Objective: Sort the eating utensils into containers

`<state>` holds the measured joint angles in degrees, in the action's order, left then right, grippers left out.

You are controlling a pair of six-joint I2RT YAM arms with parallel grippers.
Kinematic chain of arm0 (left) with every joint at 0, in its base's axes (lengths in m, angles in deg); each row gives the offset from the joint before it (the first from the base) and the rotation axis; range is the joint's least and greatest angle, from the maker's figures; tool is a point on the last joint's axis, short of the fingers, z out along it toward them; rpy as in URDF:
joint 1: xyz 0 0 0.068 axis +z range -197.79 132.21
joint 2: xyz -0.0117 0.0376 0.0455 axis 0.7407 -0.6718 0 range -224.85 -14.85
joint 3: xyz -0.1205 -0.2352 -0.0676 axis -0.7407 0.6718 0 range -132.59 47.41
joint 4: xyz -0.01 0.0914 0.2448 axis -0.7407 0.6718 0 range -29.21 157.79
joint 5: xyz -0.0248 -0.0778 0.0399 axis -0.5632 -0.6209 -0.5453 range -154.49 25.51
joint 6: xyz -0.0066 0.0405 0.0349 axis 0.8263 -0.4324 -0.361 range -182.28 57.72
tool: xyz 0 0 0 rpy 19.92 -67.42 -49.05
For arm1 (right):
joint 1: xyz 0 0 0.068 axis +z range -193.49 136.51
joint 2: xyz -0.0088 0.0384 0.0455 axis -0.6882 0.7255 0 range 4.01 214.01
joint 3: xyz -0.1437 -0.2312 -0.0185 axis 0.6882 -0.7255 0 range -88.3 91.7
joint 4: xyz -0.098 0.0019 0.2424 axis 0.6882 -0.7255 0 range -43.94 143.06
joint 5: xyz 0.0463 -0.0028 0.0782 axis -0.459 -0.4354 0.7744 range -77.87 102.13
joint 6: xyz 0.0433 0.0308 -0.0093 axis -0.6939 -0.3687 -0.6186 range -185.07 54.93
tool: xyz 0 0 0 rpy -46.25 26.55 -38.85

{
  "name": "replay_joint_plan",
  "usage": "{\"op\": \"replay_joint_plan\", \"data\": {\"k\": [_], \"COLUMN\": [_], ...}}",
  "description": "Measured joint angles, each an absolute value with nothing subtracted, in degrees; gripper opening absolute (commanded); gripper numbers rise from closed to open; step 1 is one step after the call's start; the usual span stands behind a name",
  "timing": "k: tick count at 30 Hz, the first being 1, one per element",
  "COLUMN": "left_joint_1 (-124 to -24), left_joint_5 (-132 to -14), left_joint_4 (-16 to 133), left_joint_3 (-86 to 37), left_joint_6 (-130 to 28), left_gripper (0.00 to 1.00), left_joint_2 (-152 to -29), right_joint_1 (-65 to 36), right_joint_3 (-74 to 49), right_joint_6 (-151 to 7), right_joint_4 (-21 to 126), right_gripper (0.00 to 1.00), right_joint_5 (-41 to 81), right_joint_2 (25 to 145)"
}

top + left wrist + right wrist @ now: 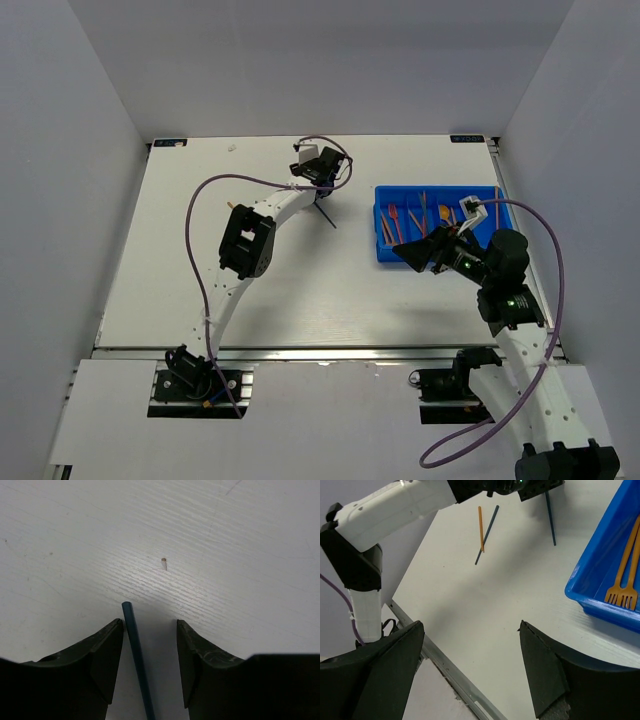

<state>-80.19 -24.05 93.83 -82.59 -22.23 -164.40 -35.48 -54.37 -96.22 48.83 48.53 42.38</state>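
A dark blue stick [136, 650] lies on the white table between the fingers of my left gripper [150, 630], closer to the left finger [107, 652]. The jaws stand apart around it and are not closed on it. From above, the left gripper [322, 188] is at the far middle of the table, and the stick [326, 213] juts out toward the near side. The blue tray [385, 250] at the right holds several orange and red utensils [395, 218]. My right gripper [412, 256] is open and empty at the tray's near-left corner. In the right wrist view, orange forks [625, 575] lie in the tray [592, 587].
In the right wrist view, an orange stick [480, 527] crosses a dark blue stick [486, 535] on the table beside the left arm [395, 505]. From above, only an orange tip [231, 204] shows beside that arm. The table's near edge rail [450, 665] runs below my right gripper [470, 625].
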Motion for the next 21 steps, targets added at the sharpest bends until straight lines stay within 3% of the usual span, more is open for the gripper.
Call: {"op": "replay_joint_plan", "data": {"k": [2, 5, 9, 10, 12, 14, 21], "left_joint_1": [-80.0, -79.8, -79.8, -79.8, -79.8, -79.8, -80.7], "left_joint_5": [-24.3, -24.5, -24.9, -25.1, -25.5, -25.9, -27.3], "left_joint_4": [93.9, 94.5, 96.0, 96.1, 95.7, 94.7, 90.6], "left_joint_3": [-82.7, -82.9, -83.2, -83.2, -82.5, -80.4, -63.9], "left_joint_6": [-22.3, -22.3, -22.2, -22.1, -21.9, -21.8, -22.0], "left_gripper": [0.54, 0.36, 0.23, 0.15, 0.12, 0.00, 0.00], "left_joint_2": [-164.7, -164.7, -164.7, -164.7, -164.5, -163.4, -153.7], "right_joint_1": [-35.4, -35.0, -34.7, -34.7, -34.7, -34.7, -33.9], "right_joint_3": [-54.4, -54.3, -54.3, -54.3, -54.3, -54.3, -54.3], "right_joint_6": [-96.1, -96.1, -96.1, -96.1, -96.2, -96.2, -95.6], "right_joint_4": [48.5, 48.5, 48.4, 48.5, 48.5, 48.5, 48.5], "right_gripper": [0.80, 0.80, 0.80, 0.80, 0.81, 0.82, 0.83], "right_joint_5": [48.5, 48.5, 48.5, 48.5, 48.6, 48.6, 48.6], "right_joint_2": [41.3, 41.1, 41.3, 41.2, 41.2, 41.2, 44.0]}}
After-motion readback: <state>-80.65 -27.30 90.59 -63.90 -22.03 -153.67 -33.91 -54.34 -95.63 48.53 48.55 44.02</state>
